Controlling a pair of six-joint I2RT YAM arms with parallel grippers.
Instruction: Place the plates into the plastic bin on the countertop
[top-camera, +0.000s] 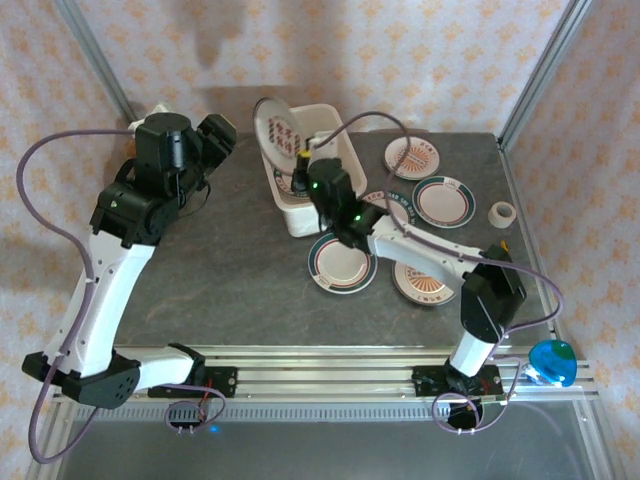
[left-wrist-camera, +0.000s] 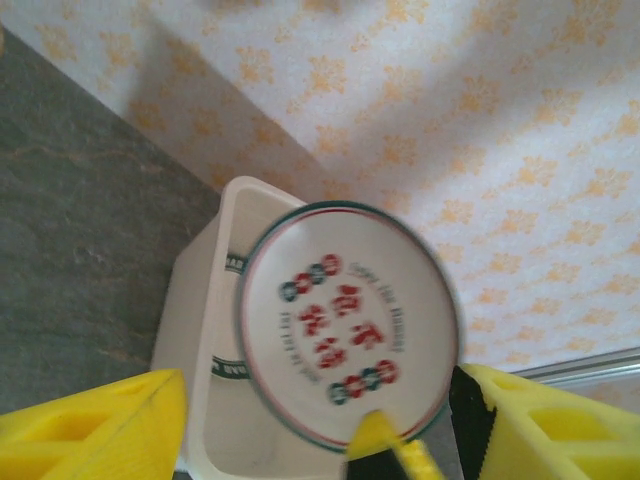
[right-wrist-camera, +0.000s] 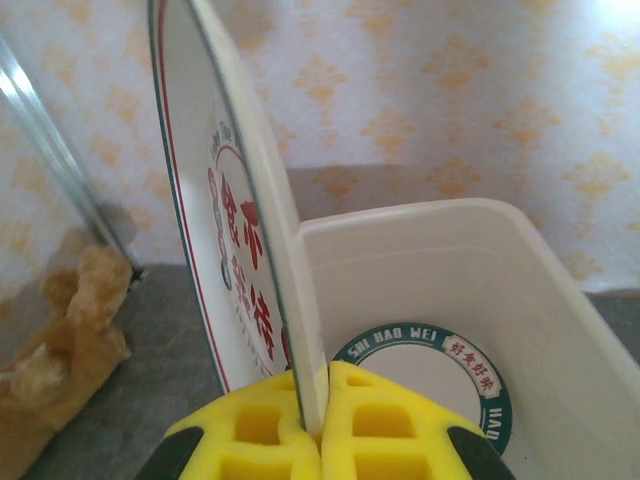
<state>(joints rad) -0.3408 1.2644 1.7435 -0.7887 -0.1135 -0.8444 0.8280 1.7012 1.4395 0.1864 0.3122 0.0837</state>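
Note:
My right gripper (right-wrist-camera: 320, 425) is shut on the lower edge of a cream plate (right-wrist-camera: 235, 230) with red lettering, holding it upright over the left rim of the plastic bin (right-wrist-camera: 450, 255). A teal-banded plate (right-wrist-camera: 430, 375) lies on the bin's floor. In the left wrist view the same held plate (left-wrist-camera: 345, 320) faces me, and my left gripper (left-wrist-camera: 320, 425) stands open just in front of it, its fingers (left-wrist-camera: 95, 425) wide on either side and not touching it. From above, the left gripper (top-camera: 218, 133) is left of the bin (top-camera: 300, 215). More plates (top-camera: 342, 262) lie on the countertop (top-camera: 230, 260).
Loose plates lie right of the bin: a sunburst one (top-camera: 412, 157), a red-rimmed one (top-camera: 442, 202) and one near the front (top-camera: 425, 283). A tape roll (top-camera: 503, 213) sits by the right edge. A tan crumpled object (right-wrist-camera: 70, 340) lies in the back left corner.

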